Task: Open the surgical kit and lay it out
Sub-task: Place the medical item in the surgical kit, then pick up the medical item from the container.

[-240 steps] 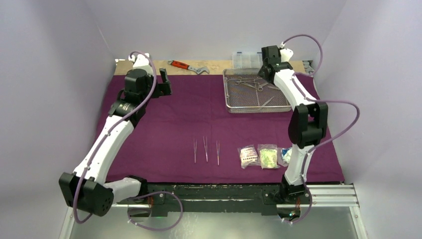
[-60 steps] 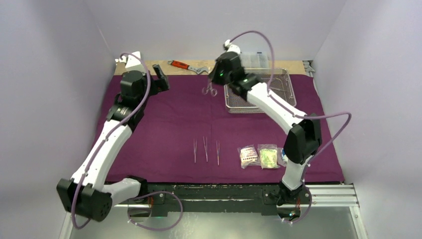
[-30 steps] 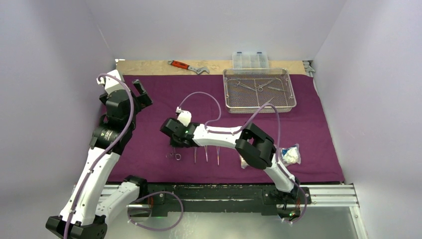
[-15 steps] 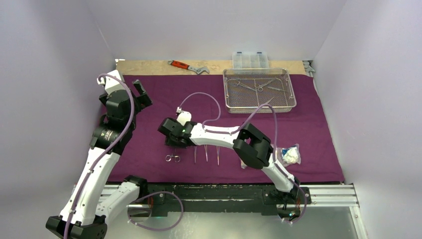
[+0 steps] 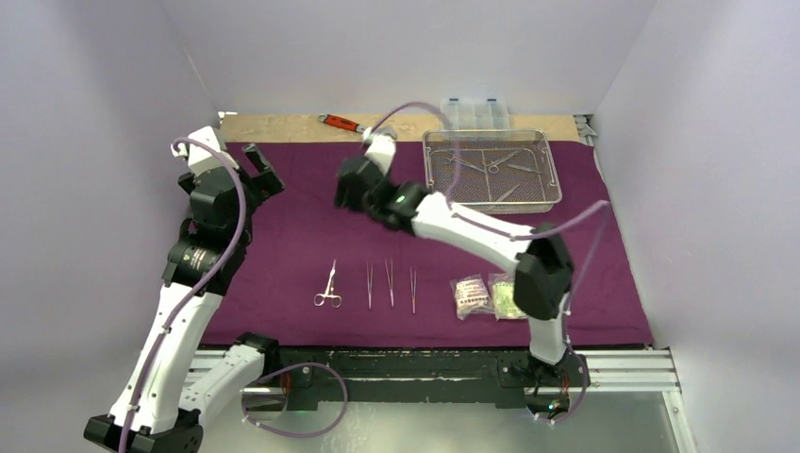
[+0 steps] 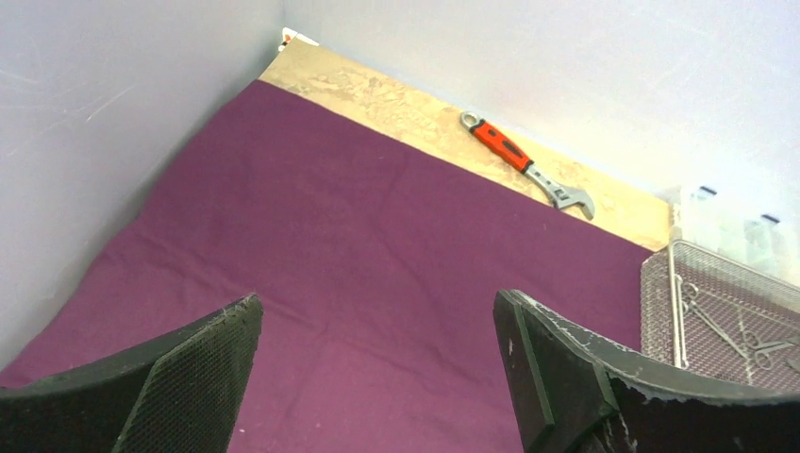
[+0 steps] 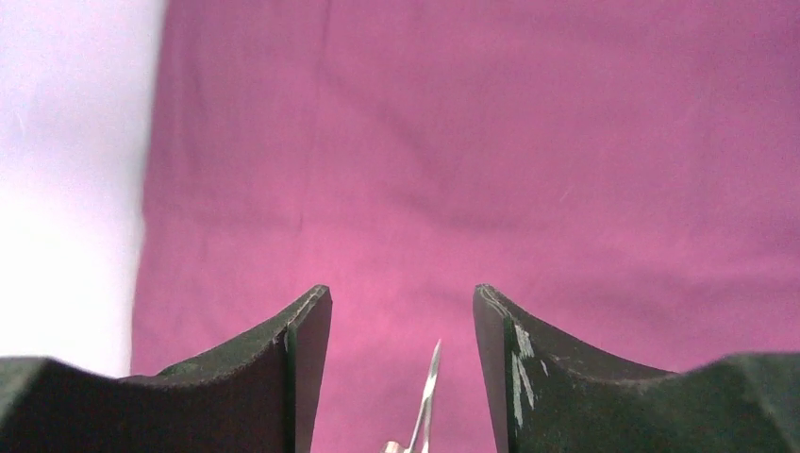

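We find the right gripper (image 5: 347, 189) partly open with nothing between its black fingers (image 7: 528, 377), hanging over the middle of the large dark-purple cloth (image 5: 283, 236). Its forearm stretches from the bent elbow at 4 o'clock out toward 10 o'clock. The left gripper (image 5: 259, 170) is likewise parted and empty. It is raised over the cloth's 10 o'clock corner on an arm that climbs steeply from its base at 7 o'clock.

The right wrist camera catches only the pointed tip of the scissor-like steel forceps (image 7: 427, 401), low between the fingers. From above we see the forceps (image 5: 328, 288) whole, lying flat on the cloth at 6 o'clock of that gripper and apart from it. At 3 o'clock of them, three slim steel tweezers (image 5: 389, 280) lie in a row, then two small clear packets (image 5: 470, 295). The elbow covers the cloth just beyond these.

The rectangular silver wire-mesh tray (image 5: 555, 170) sits at 1 o'clock, with ring-handled steel instruments (image 5: 491, 162) inside it. The left wrist camera shows the red-handled wrench (image 6: 524, 170) entire on the bare wood. From above, its head is hidden behind the right wrist.
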You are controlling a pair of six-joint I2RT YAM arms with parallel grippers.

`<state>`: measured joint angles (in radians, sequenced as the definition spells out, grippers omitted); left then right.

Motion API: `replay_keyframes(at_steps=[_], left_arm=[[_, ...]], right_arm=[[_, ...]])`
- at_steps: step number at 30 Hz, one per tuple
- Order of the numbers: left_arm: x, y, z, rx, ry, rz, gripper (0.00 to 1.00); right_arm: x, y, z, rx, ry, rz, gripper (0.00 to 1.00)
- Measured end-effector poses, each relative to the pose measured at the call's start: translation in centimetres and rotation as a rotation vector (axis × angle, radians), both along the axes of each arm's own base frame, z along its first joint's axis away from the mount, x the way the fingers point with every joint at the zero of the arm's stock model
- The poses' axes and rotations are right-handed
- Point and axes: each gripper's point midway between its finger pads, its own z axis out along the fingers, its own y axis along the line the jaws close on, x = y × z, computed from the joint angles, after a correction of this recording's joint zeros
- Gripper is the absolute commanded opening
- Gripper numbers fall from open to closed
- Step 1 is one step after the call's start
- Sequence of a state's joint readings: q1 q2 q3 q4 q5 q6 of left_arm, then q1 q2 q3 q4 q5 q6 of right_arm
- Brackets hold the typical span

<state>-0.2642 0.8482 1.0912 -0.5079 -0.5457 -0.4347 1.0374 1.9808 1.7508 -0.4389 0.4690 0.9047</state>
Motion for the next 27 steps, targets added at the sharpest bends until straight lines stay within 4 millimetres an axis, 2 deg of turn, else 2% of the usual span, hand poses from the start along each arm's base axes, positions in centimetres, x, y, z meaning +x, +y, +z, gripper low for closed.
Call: replay_keyframes(at_steps=[3, 5, 6, 9, 11, 13, 17, 20, 23, 25, 27], left_arm=[[0.2, -0.4, 0.7, -0.011, -0.020, -0.018, 0.92], [0.7, -0.8, 0.9, -0.015, -0.021, -0.037, 0.92], [1.0, -1.0, 0.8, -0.017, -0.018, -0.044, 0.92], [2.3, -1.8, 0.1, -0.017, 0.006, -0.068, 0.92], [3.4, -2.4, -0.8, -0.017, 0.032, -0.086, 0.91], [4.7, -3.2, -1.8, -0.019, 0.055, -0.110, 0.91], [7.3, -4.7, -3.7, -0.025, 0.089, -0.151, 0.90], [9.1, -5.5, -4.6, -0.031, 0.092, -0.174, 0.90], [10.8, -6.3, -5.1, -0.037, 0.082, -0.187, 0.90], [11.9, -6.8, -5.2, -0.042, 0.072, -0.198, 0.90], [12.9, -7.1, -5.5, -0.045, 0.066, -0.205, 0.90]], right_arm=[[5.5, -5.7, 5.5, 0.011, -0.133, -0.075, 0.61], [8.7, -9.8, 7.6, -0.010, -0.197, -0.126, 0.61], [10.6, -12.7, 8.3, -0.037, -0.228, -0.159, 0.61], [14.5, -18.4, 8.4, -0.096, -0.246, -0.211, 0.60], [16.7, -22.0, 7.2, -0.147, -0.218, -0.245, 0.59], [18.4, -24.6, 5.6, -0.187, -0.176, -0.277, 0.58], [21.2, -30.5, 0.9, -0.256, -0.020, -0.388, 0.51], [21.4, -35.0, -3.6, -0.283, 0.137, -0.490, 0.45], [20.2, -38.8, -7.6, -0.312, 0.284, -0.563, 0.44], [19.5, -41.1, -9.4, -0.326, 0.350, -0.605, 0.44], [19.3, -42.3, -10.0, -0.330, 0.375, -0.629, 0.44]])
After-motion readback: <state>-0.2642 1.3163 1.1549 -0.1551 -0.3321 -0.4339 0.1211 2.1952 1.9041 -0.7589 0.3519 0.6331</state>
